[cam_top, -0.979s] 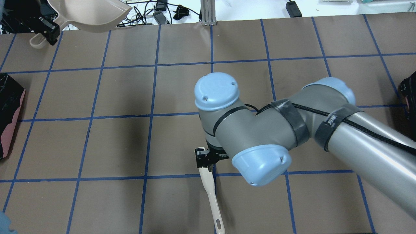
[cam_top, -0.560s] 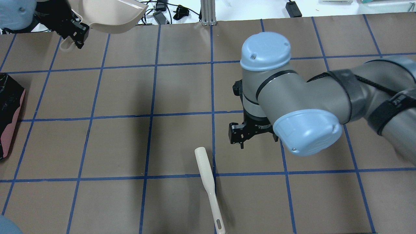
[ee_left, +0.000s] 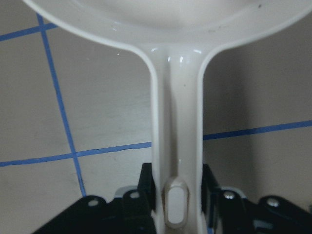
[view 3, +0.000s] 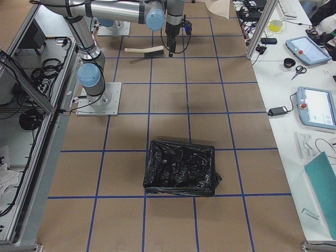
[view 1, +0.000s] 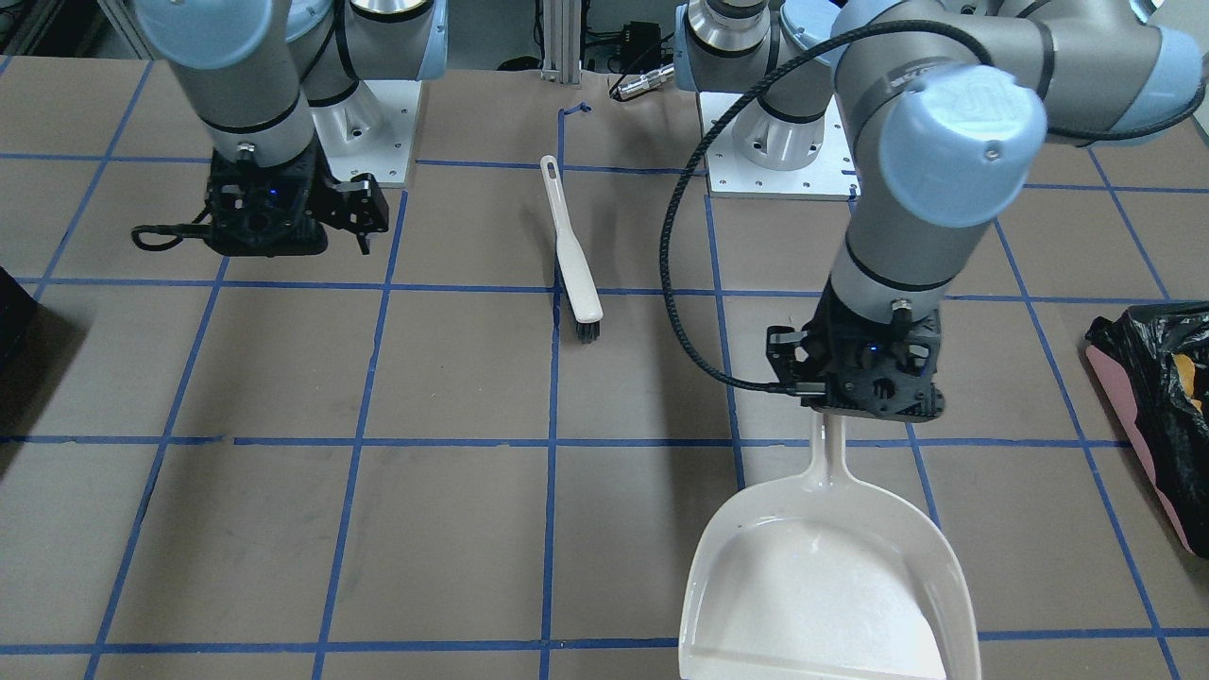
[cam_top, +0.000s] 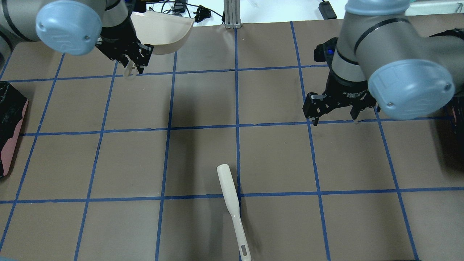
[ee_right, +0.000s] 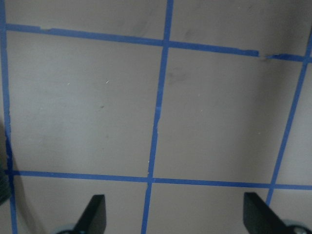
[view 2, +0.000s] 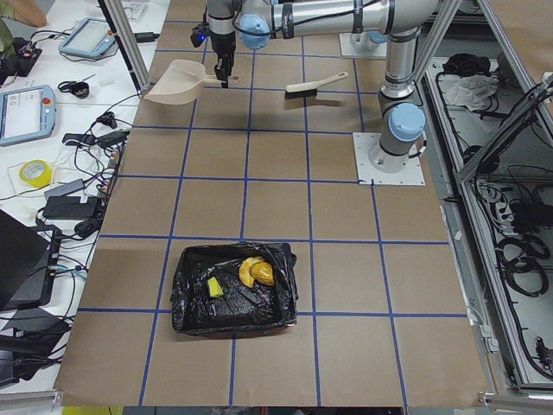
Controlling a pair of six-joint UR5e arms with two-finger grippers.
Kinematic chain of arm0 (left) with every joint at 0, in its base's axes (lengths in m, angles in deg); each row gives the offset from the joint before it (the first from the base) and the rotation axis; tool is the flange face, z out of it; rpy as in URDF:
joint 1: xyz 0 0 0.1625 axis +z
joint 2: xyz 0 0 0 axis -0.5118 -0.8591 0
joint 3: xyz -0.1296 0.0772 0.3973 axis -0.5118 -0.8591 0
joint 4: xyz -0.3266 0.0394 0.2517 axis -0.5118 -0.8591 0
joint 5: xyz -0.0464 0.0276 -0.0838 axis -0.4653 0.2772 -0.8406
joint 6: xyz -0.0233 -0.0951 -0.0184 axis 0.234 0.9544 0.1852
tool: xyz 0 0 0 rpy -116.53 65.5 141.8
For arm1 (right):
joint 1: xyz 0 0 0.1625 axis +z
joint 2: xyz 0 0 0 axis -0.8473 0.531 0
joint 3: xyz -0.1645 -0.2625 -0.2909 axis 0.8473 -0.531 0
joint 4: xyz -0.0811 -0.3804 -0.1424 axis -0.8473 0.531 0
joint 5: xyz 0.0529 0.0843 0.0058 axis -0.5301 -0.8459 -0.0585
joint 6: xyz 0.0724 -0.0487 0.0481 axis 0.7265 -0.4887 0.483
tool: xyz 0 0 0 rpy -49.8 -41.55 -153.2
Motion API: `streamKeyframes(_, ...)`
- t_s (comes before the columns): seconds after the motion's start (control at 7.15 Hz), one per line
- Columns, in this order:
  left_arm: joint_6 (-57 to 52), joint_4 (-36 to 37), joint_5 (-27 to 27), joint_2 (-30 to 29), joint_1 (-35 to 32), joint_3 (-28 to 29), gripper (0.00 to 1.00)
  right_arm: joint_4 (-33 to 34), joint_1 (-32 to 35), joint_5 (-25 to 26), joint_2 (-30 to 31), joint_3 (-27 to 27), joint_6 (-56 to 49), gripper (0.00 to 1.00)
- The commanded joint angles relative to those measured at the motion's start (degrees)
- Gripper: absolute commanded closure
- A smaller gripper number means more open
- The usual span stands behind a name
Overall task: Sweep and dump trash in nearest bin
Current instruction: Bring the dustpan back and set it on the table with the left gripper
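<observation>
Left hand is clamped on the dustpan handle, right hand hangs with fingers spread apart, brush lying on the worktop.

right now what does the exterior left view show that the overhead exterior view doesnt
Only exterior left: the inside of the bin, with the trash in its black liner, including a yellow-green wedge. Only overhead: the right gripper, its fingers spread open. Both: the dustpan held by the left gripper, and the brush lying ungripped.
</observation>
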Motion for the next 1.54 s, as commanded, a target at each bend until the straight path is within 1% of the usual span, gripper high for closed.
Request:
streamKeyframes(0.0, 8.49, 0.31, -1.23, -1.62, -5.48, -1.62, 1.00, 0.42, -3.12, 0.24, -0.51, -2.83, -1.84, 0.00)
streamKeyframes(0.14, 8.78, 0.31, -2.02, -2.94, -7.85, -2.15, 1.00, 0.07, -3.21, 0.24, -1.13, -5.28, -1.84, 0.00)
streamKeyframes(0.28, 8.78, 1.61, -5.16, -4.52, -9.09, -2.59, 1.00, -0.54, -3.12, -0.19, -1.31, -6.17, -1.14, 0.00)
streamKeyframes(0.42, 8.17, 2.93, -8.23, -6.01, -9.71, -2.68, 1.00, -0.72, -2.25, -0.72, -1.13, -6.27, 0.60, 0.00)
streamKeyframes(0.56, 8.69, 2.94, -9.31, -7.24, -10.76, -2.77, 1.00, -1.68, -1.28, -0.64, -1.13, -6.36, 0.97, 0.00)
streamKeyframes(0.7, 9.04, 3.03, -9.49, -8.39, -12.60, -2.69, 1.00, -1.69, 0.21, -0.72, -1.22, -6.27, 1.32, 0.00)
streamKeyframes(0.84, 11.66, 4.08, -10.02, -9.62, -14.10, -2.77, 1.00, -1.77, 1.96, -0.11, -2.00, -6.44, 3.67, 0.00)
streamKeyframes(0.98, 12.20, 4.17, -11.94, -10.67, -15.16, -2.86, 1.00, -1.77, 2.41, 0.07, -2.27, -6.53, 3.96, 0.00)
streamKeyframes(1.12, 12.38, 4.35, -11.96, -11.03, -16.30, -3.90, 1.00, -1.77, 2.42, 0.15, -2.28, -6.71, 3.18, 0.00)
streamKeyframes(1.4, 12.56, 8.11, -11.96, -11.65, -17.19, -6.80, 1.00, -1.17, 2.16, 0.07, -2.10, -7.23, 2.47, 0.00)
